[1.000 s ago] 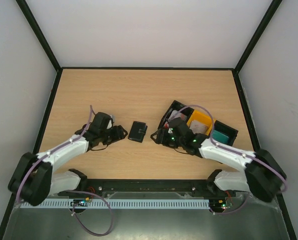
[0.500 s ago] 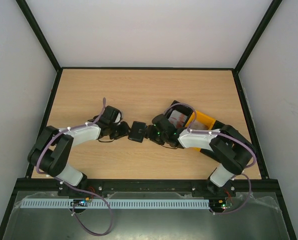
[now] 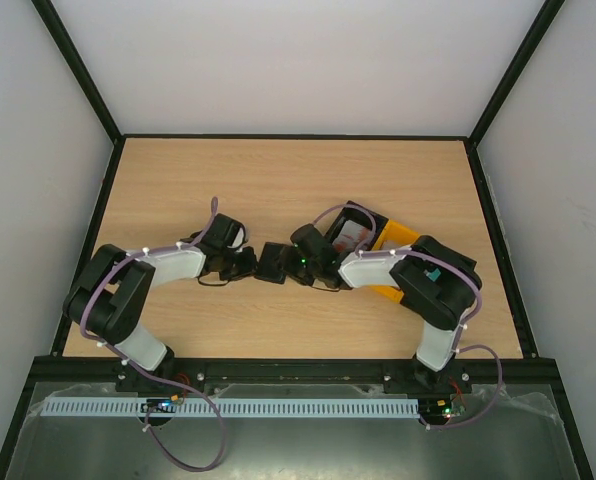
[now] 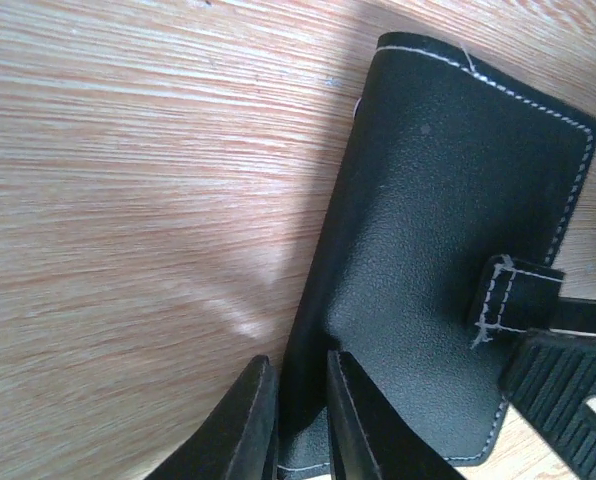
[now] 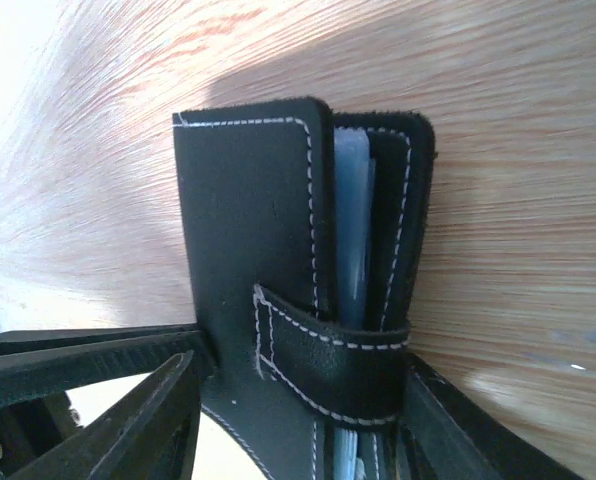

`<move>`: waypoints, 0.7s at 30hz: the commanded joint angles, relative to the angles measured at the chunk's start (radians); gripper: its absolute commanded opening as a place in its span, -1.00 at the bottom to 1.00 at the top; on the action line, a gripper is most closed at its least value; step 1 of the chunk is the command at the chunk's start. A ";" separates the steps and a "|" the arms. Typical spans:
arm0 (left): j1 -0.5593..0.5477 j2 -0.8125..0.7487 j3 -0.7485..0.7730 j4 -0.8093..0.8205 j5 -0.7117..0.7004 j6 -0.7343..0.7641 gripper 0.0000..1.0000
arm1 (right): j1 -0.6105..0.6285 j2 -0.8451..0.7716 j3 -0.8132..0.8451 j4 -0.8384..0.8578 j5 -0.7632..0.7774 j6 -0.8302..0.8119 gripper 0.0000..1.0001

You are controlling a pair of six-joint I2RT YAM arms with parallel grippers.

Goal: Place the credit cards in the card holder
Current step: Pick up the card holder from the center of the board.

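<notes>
In the top view, the card holder [image 3: 275, 263] lies on the table between the left gripper [image 3: 248, 264] and the right gripper [image 3: 296, 266]. In the left wrist view, the left gripper [image 4: 298, 358] has its jaws nearly together, pinching the edge of the card holder [image 4: 428, 250]. In the right wrist view, the right gripper [image 5: 300, 365] has its jaws apart. They flank the card holder [image 5: 248, 220] at its clasp tab [image 5: 328, 375]. Whether they press on it cannot be told.
</notes>
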 commanded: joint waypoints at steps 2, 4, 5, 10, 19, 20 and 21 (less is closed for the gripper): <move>-0.004 0.027 -0.018 -0.074 -0.061 0.024 -0.68 | 0.006 0.065 0.003 0.189 -0.166 0.058 0.01; -0.003 0.026 -0.020 -0.071 -0.060 0.021 -0.68 | 0.006 0.072 0.004 0.218 -0.181 0.064 -0.04; -0.003 0.025 -0.023 -0.068 -0.059 0.019 -0.67 | 0.006 0.072 0.005 0.224 -0.180 0.064 -0.10; 0.002 -0.010 -0.032 -0.040 -0.043 0.007 -0.64 | 0.006 0.054 0.044 0.122 -0.108 -0.006 -0.66; 0.054 -0.316 0.065 -0.111 -0.090 -0.064 -0.09 | 0.005 -0.119 0.219 -0.204 0.133 -0.530 -0.96; 0.069 -0.359 0.087 -0.130 -0.093 -0.074 0.02 | 0.006 -0.142 0.230 -0.220 0.157 -0.613 -0.96; 0.090 -0.398 0.112 -0.152 -0.089 -0.084 0.18 | 0.006 -0.163 0.235 -0.227 0.184 -0.700 -0.96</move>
